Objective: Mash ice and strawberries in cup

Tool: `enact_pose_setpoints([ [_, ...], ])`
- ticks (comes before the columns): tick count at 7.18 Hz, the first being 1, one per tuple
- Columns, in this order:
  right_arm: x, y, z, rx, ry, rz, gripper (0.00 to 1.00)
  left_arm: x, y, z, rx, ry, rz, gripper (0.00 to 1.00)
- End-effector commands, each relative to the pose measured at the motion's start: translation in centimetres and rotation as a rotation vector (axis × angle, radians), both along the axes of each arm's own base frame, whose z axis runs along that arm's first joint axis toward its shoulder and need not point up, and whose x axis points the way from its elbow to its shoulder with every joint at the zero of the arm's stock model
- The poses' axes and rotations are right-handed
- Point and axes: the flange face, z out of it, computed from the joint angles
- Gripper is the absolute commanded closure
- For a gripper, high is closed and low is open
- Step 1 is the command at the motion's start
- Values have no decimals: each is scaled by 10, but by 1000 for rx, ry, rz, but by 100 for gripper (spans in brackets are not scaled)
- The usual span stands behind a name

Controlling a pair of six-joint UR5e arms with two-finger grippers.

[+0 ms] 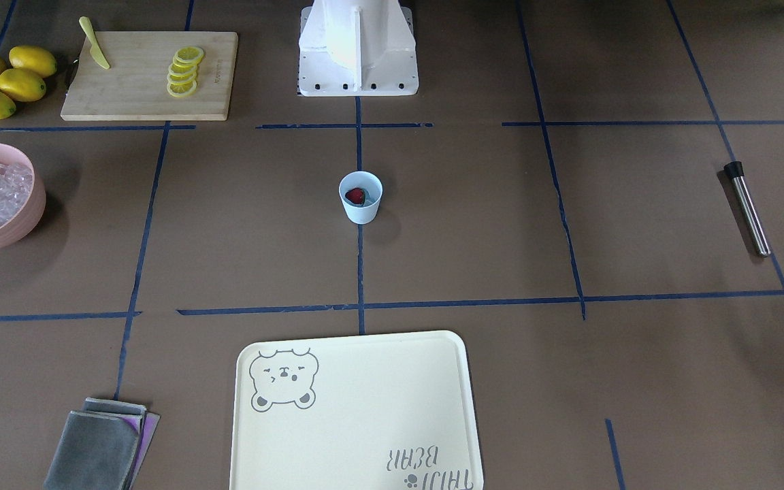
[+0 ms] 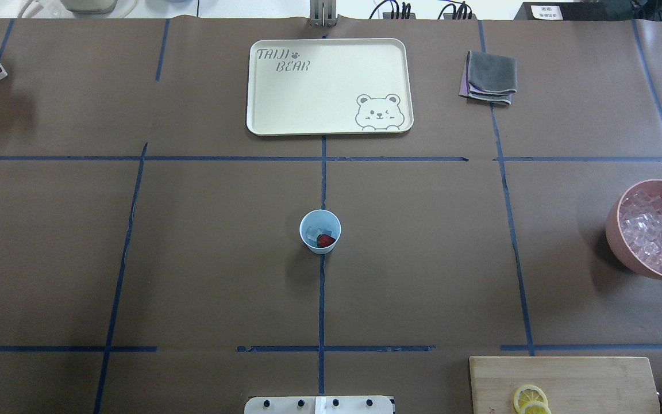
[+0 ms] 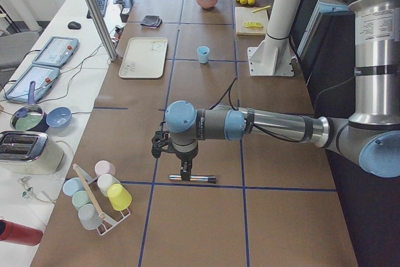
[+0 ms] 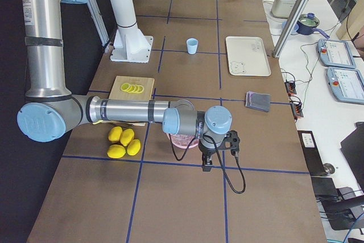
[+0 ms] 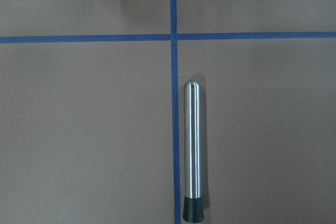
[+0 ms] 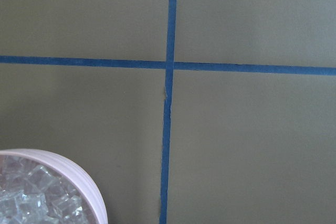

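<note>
the cup (image 2: 320, 231) is standing mid-desk (image 2: 193, 259), with the strawberry (image 2: 325, 241) and ice (image 2: 312, 232) being held inside. the pink bowl (image 2: 615, 230) is sitting at its 3 o'clock and the muddler (image 5: 192, 150) is lying at 9 o'clock, beneath the left jaws. it cannot be told whether the left jaws or right jaws are spread.

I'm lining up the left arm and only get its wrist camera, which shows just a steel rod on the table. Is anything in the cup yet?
Observer: Yes, the cup holds a strawberry and ice.
Operator: Where is it from the rod?
Observer: The rod lies far to the robot's left of the cup.
Operator: And the right arm?
Observer: The right arm reaches out far on the robot's right, its wrist beside the pink bowl.
</note>
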Motion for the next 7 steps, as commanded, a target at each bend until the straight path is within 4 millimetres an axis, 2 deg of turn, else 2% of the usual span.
enact_pose_setpoints([
  [1,0,0,1,1,0,-3,0,1,-19,15,-17,0,33,0],
  [4,-3,1,3,-8,-49,-2,0,2,-40,25,-39,-2,32,0],
  [7,-3,-4,4,-8,-43,-2,0,-1,-41,26,-40,-3,28,0],
])
